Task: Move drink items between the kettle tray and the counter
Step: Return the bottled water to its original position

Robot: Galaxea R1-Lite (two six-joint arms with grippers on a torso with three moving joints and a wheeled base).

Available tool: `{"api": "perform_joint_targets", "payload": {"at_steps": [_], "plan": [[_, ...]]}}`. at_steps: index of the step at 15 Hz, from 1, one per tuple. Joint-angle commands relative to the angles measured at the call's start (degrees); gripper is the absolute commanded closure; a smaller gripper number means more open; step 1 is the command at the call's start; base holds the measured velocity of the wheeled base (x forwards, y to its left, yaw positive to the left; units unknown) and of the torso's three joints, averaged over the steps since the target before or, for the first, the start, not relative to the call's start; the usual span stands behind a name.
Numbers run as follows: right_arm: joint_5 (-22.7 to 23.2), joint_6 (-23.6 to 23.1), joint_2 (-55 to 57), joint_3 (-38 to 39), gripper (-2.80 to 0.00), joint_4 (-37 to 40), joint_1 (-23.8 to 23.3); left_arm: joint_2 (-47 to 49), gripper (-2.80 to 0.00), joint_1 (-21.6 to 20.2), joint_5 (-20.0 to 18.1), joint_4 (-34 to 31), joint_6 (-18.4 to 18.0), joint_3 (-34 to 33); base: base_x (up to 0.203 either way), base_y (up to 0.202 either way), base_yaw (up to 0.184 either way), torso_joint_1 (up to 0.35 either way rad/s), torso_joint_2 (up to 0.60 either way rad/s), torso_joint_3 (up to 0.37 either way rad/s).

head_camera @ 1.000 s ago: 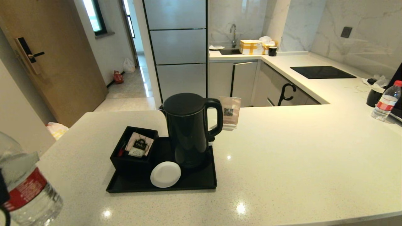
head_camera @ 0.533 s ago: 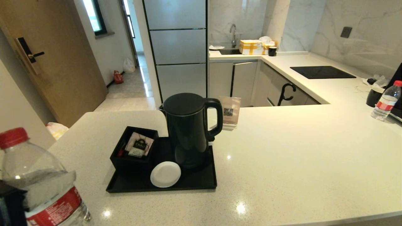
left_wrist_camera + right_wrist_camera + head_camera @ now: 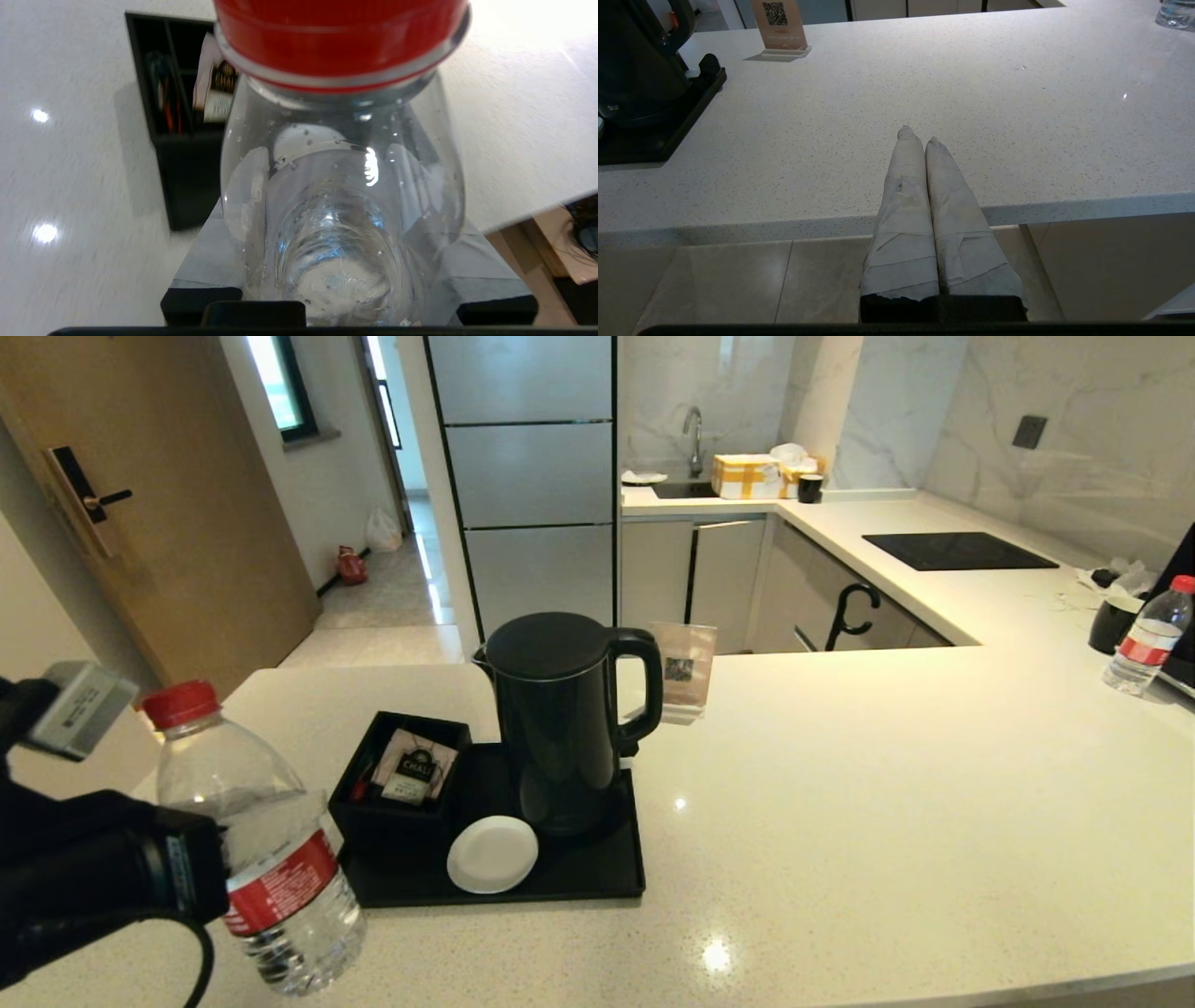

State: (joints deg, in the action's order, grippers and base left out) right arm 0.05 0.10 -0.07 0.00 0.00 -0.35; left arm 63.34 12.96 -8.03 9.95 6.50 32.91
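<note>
My left gripper [image 3: 191,877] is shut on a clear water bottle [image 3: 257,845] with a red cap and red label. It holds the bottle slightly tilted over the counter's [image 3: 887,784] front left, just in front of the left corner of the black kettle tray [image 3: 597,877]. In the left wrist view the bottle [image 3: 341,200] fills the space between the taped fingers [image 3: 210,266]. The tall black kettle [image 3: 560,719] stands on the tray. My right gripper [image 3: 920,136] is shut and holds nothing, low at the counter's front edge [image 3: 1064,205], out of the head view.
On the tray sit a black square box of tea sachets [image 3: 400,779] and a round white coaster [image 3: 492,854]. A QR sign stand [image 3: 684,670] is behind the kettle. A second water bottle [image 3: 1146,637], a black mug [image 3: 1113,623] and the hob panel [image 3: 957,551] are far right.
The left gripper has carried the bottle to the right and slightly down, from the bottom left corner of the head view to the tray's left front corner. The right arm has not moved.
</note>
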Motion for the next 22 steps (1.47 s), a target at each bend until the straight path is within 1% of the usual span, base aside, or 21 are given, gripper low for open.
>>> {"api": "perform_joint_targets", "payload": {"at_steps": [1, 3, 4, 6, 7, 8, 9, 10, 11, 12, 13, 22], "plan": [[0.04, -0.01, 0.07, 0.0, 0.0, 0.0, 0.0, 10.55, 0.0, 1.27, 0.92, 5.28, 0.04, 0.16, 0.0, 0.0, 0.0, 0.0, 0.0, 0.0], [0.04, -0.01, 0.07, 0.0, 0.0, 0.0, 0.0, 15.06, 0.0, 2.81, 2.94, 11.39, -0.45, 0.56, 0.0, 0.0, 0.0, 0.0, 0.0, 0.0], [0.04, -0.01, 0.07, 0.0, 0.0, 0.0, 0.0, 17.84, 0.0, 5.55, 7.8, 14.38, -1.7, 1.41, 0.0, 0.0, 0.0, 0.0, 0.0, 0.0], [0.04, -0.01, 0.07, 0.0, 0.0, 0.0, 0.0, 24.95, 0.0, 12.9, 20.46, 20.85, -4.39, 3.24, 0.0, 0.0, 0.0, 0.0, 0.0, 0.0], [0.04, -0.01, 0.07, 0.0, 0.0, 0.0, 0.0, 25.78, 0.0, 13.94, 22.53, 22.75, -5.44, 3.91, 0.0, 0.0, 0.0, 0.0, 0.0, 0.0], [0.04, -0.01, 0.07, 0.0, 0.0, 0.0, 0.0, 25.8, 0.0, 13.96, 22.58, 22.8, -5.45, 3.94, 0.0, 0.0, 0.0, 0.0, 0.0, 0.0], [0.04, -0.01, 0.07, 0.0, 0.0, 0.0, 0.0, 27.1, 0.0, 15.62, 25.94, 23.32, -5.47, 4.72, 0.0, 0.0, 0.0, 0.0, 0.0, 0.0], [0.04, -0.01, 0.07, 0.0, 0.0, 0.0, 0.0, 28.9, 0.0, 18.02, 32.74, 23.79, -5.5, 5.47, 0.0, 0.0, 0.0, 0.0, 0.0, 0.0], [0.04, -0.01, 0.07, 0.0, 0.0, -0.09, 0.0, 31.39, 0.0, 19.53, 36.88, 26.01, -5.55, 5.61, 0.0, 0.0, 0.0, 0.0, 0.0, 0.0], [0.04, -0.01, 0.07, 0.0, 0.0, -0.09, 0.0, 33.75, 0.0, 20.57, 40.47, 29.61, -5.59, 5.54, 0.0, 0.0, 0.0, 0.0, 0.0, 0.0], [0.04, -0.01, 0.07, 0.0, 0.0, -0.09, 0.0, 34.31, 0.0, 21.15, 41.87, 31.01, -5.62, 5.5, 0.0, 0.0, 0.0, 0.0, 0.0, 0.0], [0.04, -0.01, 0.07, 0.0, 0.0, -0.09, 0.0, 34.31, 0.0, 21.15, 41.87, 31.01, -5.62, 5.5, 0.0, 0.0, 0.0, 0.0, 0.0, 0.0]]}}
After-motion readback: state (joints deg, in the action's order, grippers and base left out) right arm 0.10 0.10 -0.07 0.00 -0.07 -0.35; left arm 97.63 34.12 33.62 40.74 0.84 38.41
